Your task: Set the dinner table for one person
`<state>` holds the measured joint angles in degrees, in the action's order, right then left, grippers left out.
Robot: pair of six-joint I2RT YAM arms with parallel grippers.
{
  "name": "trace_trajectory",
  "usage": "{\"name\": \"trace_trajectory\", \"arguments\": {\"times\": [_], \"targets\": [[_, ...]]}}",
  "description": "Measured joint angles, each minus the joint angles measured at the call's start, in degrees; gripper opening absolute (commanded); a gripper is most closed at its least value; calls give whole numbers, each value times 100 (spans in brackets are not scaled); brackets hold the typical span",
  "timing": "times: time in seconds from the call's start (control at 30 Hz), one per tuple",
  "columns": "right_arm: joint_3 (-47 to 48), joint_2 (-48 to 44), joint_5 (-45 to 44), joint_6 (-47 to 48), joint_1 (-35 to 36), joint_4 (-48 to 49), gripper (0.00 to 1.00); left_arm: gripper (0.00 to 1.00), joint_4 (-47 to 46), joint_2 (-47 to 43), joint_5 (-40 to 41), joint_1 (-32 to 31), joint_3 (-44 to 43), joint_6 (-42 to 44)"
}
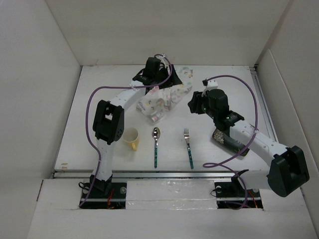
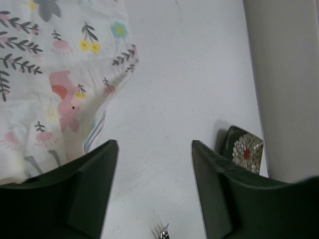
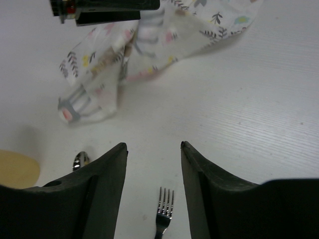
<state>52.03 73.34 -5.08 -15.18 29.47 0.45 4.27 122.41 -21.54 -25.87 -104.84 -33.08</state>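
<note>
Counter (image 1: 75,144): this is the white top you are laying, with panels on three sides. Everything for the setting already lies on it.
Mat (image 1: 159,102): the printed cloth is bunched in a heap near the middle of the far edge, with its folds doubled over. You will probably have to flatten it before anything can sit on it.
Left pincer (image 2: 154,144): its fingers are apart with nothing between them. It hangs over bare counter just beside the heap, and cloth shows past one finger, which looks like a position for taking a hem.
Right pincer (image 3: 152,145): its fingers are apart and empty, aimed at the heap from the side nearer the right edge. From there you could take a hem on that side and draw the cloth flat between both arms.
Cup (image 1: 131,138): yellow and upright, it stands toward the near edge, left of the cutlery and well apart from the mat.
Spoon (image 1: 156,144) and fork (image 1: 188,144): they lie parallel with handles toward the near edge, between the cup and the dish, and neither touches the cloth.
Dish (image 1: 218,135): dark and patterned, it sits toward the right edge, partly hidden beneath your right arm. You cannot tell whether it is a plate or a bowl.
Step in hand: you appear to be spreading the mat, and none of the pieces has been placed on it yet.
Risk: a pull toward the near edge could drag the cloth over the spoon.
</note>
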Motion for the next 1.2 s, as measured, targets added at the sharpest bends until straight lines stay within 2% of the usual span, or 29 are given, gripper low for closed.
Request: {"name": "trace_trajectory", "arguments": {"times": [0.1,0.17,0.3,0.4,0.47,0.53,0.6,0.7,0.87,0.93,1.03,1.13,1.2], "targets": [[0,238,35,-42,-256,2,59,64,197,157,-140,-153,-317,72],[0,400,57,-87,-367,-2,62,60,345,240,-46,-122,-492,192],[-46,632,122,-212,-527,50,63,21,555,227,614,59,-466,570],[-44,887,164,-330,-645,166,65,3,789,52,1416,129,-173,1003],[9,1156,166,-452,-708,184,65,4,973,-181,1869,120,188,1252],[109,1521,170,-581,-761,192,63,17,1182,-424,2116,22,485,1425],[168,1875,199,-719,-791,251,62,21,1368,-699,2402,-208,798,1606],[155,2205,205,-901,-826,280,61,35,1484,-1244,3062,-883,1414,1849],[251,2653,192,-1062,-896,348,58,35,1517,-1880,3998,-2304,2011,2059],[343,2787,168,-1091,-920,343,57,34,1462,-1985,4205,-2573,2168,2006],[588,3099,129,-1134,-951,341,56,34,1353,-2144,4354,-2468,2527,1812],[702,3206,39,-1174,-957,354,54,34,1167,-2295,4166,-2140,2852,1596],[754,3257,-11,-1196,-957,358,44,34,1049,-2341,4068,-1912,2959,1445]]}}
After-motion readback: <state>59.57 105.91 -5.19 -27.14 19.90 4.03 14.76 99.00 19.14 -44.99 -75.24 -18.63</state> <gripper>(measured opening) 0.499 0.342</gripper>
